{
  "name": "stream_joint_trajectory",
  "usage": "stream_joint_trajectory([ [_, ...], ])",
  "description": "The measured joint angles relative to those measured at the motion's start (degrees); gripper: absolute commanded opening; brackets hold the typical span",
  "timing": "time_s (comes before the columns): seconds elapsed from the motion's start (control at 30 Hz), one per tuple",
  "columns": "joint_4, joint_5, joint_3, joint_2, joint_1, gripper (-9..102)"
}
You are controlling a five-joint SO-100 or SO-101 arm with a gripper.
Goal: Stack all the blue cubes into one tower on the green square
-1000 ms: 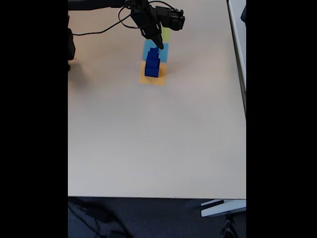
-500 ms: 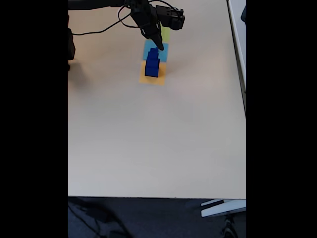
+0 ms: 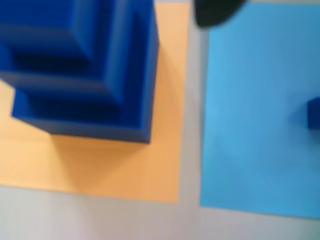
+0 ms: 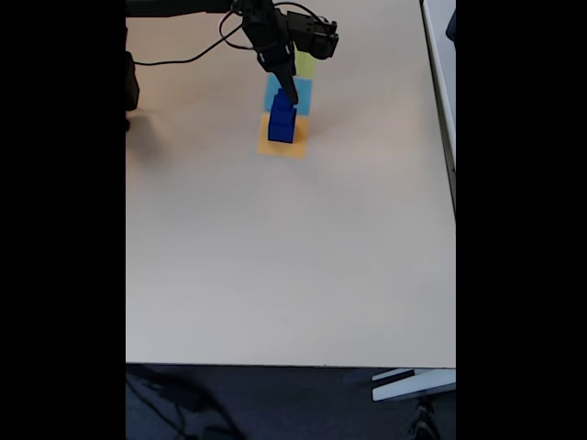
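In the fixed view, the blue cubes [image 4: 282,124] stand stacked as a tower on the orange square [image 4: 282,144], not on the green square [image 4: 306,64], which lies two patches further back and is partly behind the arm. My gripper [image 4: 291,93] points down with its tip right at the top of the tower; its jaws merge into one dark shape. The wrist view shows the stepped blue tower [image 3: 85,70] at the upper left on the orange patch [image 3: 100,160]. One dark fingertip [image 3: 216,11] shows at the top edge. A small blue cube [image 3: 314,113] shows at the right edge, over the light-blue square [image 3: 255,115].
The light-blue square [image 4: 275,95] lies between the orange and green patches. A black cable [image 4: 183,57] runs from the arm to the left across the back of the table [image 4: 293,257]. The table's front edge is near the bottom of the fixed view.
The gripper has moved slightly down and left, and its tip now overlaps the tower's top. The tower has not moved.
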Motion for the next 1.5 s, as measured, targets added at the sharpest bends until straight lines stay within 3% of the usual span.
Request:
stream_joint_trajectory([
  [1.5,-0.4,-4.0,5.7,2.5,2.9,33],
])
